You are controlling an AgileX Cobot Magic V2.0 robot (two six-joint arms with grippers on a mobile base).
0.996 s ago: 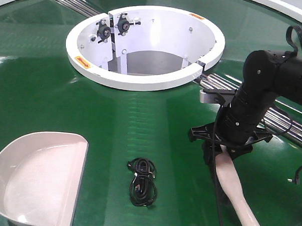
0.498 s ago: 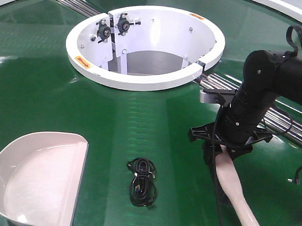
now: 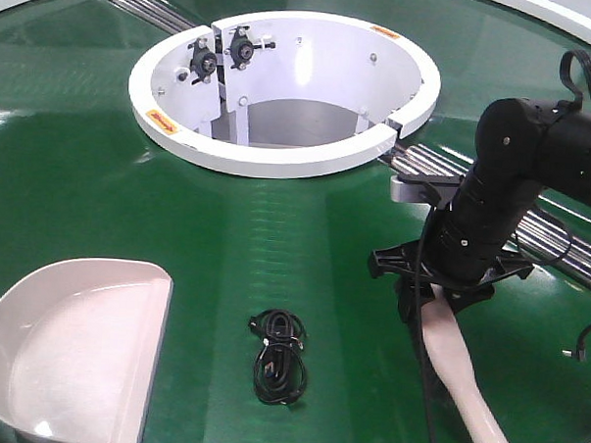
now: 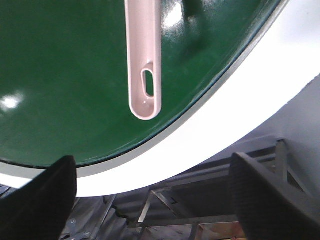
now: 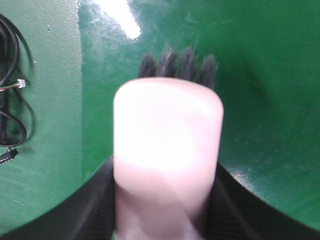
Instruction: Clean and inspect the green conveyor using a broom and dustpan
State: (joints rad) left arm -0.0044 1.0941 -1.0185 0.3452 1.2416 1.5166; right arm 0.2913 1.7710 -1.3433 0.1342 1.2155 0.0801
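Exterior front-facing view shows almost no change in the last second: the right gripper stays clamped on the broom, low over the green conveyor. Sweeping seems not started. The left gripper is wide apart behind the dustpan handle.

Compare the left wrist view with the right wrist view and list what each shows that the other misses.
Only the left wrist view: the dustpan handle with its hang hole, the white outer rim, and the open left gripper. Only the right wrist view: the broom with dark bristles, held in the right gripper, and a black cable. Both: the green conveyor surface.
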